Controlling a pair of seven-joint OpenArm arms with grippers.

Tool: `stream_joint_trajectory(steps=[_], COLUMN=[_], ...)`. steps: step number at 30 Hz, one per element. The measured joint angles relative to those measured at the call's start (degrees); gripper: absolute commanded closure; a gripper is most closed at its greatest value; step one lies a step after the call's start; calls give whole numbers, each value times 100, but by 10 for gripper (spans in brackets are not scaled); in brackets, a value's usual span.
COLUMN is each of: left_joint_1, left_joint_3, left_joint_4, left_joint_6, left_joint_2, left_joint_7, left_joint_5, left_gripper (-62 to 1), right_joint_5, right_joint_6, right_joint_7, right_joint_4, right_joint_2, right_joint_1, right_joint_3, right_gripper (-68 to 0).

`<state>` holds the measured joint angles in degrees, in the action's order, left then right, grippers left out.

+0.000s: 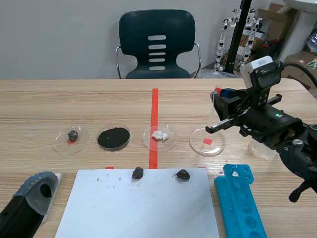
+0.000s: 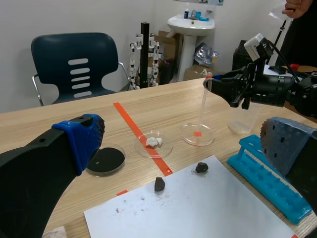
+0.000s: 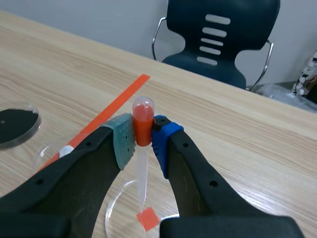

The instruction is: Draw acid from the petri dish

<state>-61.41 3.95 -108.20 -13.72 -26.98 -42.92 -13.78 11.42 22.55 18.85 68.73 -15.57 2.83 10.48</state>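
Right gripper (image 3: 143, 143) holds pipette (image 3: 142, 116) above petri dish (image 1: 216, 147), beaker (image 2: 242, 121) beside.

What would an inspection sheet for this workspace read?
Surface: wooden table, orange-red tape marks.
Job's things: pipette tip over the clear petri dish; liquid not discernible.
Clutter: white sheet with two dark rocks; three other dishes holding a rock, black powder, white lumps; blue rack; beaker.
Grippers: right gripper shut on pipette bulb; left gripper open, raised.
Cables: black cable over right arm.
Surroundings: chair, boxes, sink, a person's hand.
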Motion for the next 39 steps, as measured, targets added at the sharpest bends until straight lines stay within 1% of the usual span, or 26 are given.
stream_joint_trajectory(steps=[4, 10, 14, 19, 22, 27, 33, 34, 36, 39], left_joint_1=[0, 0, 0, 0, 0, 0, 0, 0, 0, 0], left_joint_3=[0, 0, 0, 0, 0, 0, 0, 0, 0, 0], left_joint_4=[0, 0, 0, 0, 0, 0, 0, 0, 0, 0], left_joint_6=[-2, -2, -2, -2, -2, 0, -2, -2, 0, -2], left_joint_2=[0, 0, 0, 0, 0, 0, 0, 0, 0, 0], left_joint_7=[0, 0, 0, 0, 0, 0, 0, 0, 0, 0], left_joint_5=[0, 0, 0, 0, 0, 0, 0, 0, 0, 0], left_gripper=[-623, -623, -623, -623, -623, -623, -623, -623, -623, -623], right_joint_5=[2, 2, 2, 2, 2, 2, -2, -52, -107, -111], right_joint_6=[7, -2, -24, -26, -68, -68, -140, -186, -197, -195], right_joint_7=[168, 168, 61, 55, -138, -131, 129, 186, 308, 306], right_joint_4=[-72, -146, -146, -146, -146, -146, -282, -345, -439, -442], right_joint_2=[2, 2, 2, 2, 2, 2, 2, 7, 31, 66], right_joint_1=[2, 0, -2, -2, 0, -2, 0, 0, -2, 0], right_joint_3=[83, 90, 90, 90, 90, 90, 90, 90, 90, 90], right_gripper=[-93, -93, -93, -93, -93, -93, -93, -93, -93, -93])
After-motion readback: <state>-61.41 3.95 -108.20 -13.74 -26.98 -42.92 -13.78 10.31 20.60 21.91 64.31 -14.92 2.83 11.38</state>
